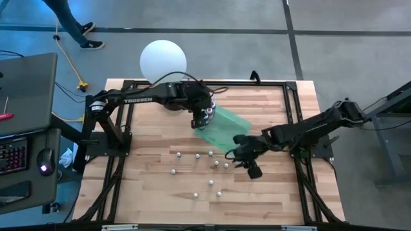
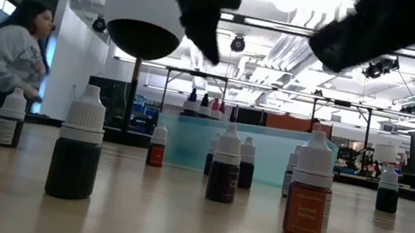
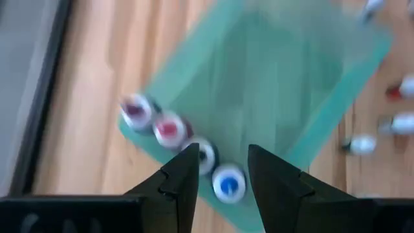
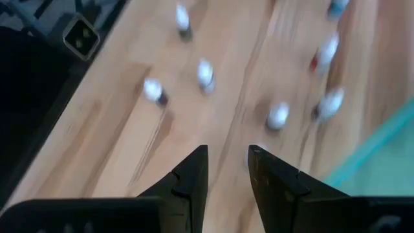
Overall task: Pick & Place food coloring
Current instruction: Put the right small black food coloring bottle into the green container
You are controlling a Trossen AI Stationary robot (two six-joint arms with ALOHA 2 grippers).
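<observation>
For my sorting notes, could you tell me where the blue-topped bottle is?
In the left wrist view, the blue-topped bottle stands in the green tray's corner, beneath the left gripper, beside a dark-topped bottle.

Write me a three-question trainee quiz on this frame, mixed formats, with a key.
1. True or false: the left gripper hangs open above the bottles in the green tray.
2. How many bottles with coloured tops stand in a row in the tray? A) two B) four C) seven
3. Fill in: the right gripper holds ____.

Key: 1 true; 2 B; 3 nothing
</observation>
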